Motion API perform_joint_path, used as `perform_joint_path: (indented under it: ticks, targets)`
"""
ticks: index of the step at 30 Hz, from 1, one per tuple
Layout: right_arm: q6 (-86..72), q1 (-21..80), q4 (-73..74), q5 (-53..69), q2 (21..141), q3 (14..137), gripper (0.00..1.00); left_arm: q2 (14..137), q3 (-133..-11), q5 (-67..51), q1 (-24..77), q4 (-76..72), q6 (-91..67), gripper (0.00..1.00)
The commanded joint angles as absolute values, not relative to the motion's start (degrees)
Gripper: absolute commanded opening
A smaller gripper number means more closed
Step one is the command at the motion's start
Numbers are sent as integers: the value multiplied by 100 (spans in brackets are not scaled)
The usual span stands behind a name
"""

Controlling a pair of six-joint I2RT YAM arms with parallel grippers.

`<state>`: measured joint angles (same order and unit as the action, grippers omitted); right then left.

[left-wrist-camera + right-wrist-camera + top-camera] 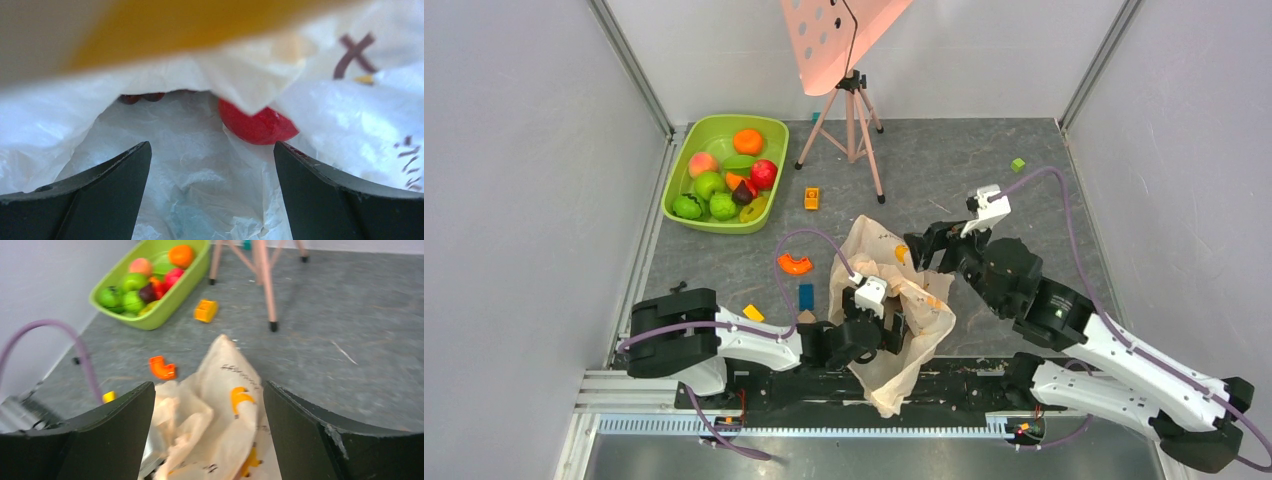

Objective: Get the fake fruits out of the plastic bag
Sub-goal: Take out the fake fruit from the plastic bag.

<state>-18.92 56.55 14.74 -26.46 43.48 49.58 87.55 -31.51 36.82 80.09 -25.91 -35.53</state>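
Observation:
The plastic bag (894, 295) lies crumpled between the two arms, pale peach with orange marks. My left gripper (898, 330) reaches into its mouth and stands open (211, 147) with only bag film (190, 170) between the fingers. Just past the right fingertip a red fake fruit (257, 125) shows inside the bag, half under a fold. Dark purple fruit (142, 97) peeks out further in. My right gripper (917, 252) hovers open (208, 390) over the bag's far end (220, 405), holding nothing.
A lime-green tub (714, 125) at the back left holds an orange (747, 141), a peach (702, 163), a red apple (764, 173) and green fruits (709, 185). Loose on the floor are an orange arc piece (795, 264), an orange block (812, 198) and a blue block (806, 296). A tripod (854, 120) stands behind.

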Motion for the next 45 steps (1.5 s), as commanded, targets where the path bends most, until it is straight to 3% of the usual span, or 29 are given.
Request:
perform_joint_path:
  ticks: [1,5,9,14,19,24,45]
  targets:
    - [-2225,5174,2136,-3204,4684,5013,83,8703,-3153,3687,8001,-2998,-3302,98]
    - [-2486,4377,2165,-2936,4680,4466,83,8766,-3155,3633,8006,-3091,-3232,99]
    - [-2451,2911,1759,-1750,4784,3630,73,8887,-3201,3553,8007,-3169,-3135,99]
    - [-2405,2075,796,-789,5102,2640,61,9010,-3250,3487,8028,-3364,-2892,100]
    - [-2360,2048,54,-192,5629,2225,46,9168,-3401,3419,8025,-3463,-2813,100]
    - [-2476,2052,-454,378,5634,1808,38,9381,-3632,3384,8029,-3524,-2718,100]
    - [-2543,2111,-1584,3707,5984,1213,27,9991,-3959,3106,7614,-3479,-2771,100]
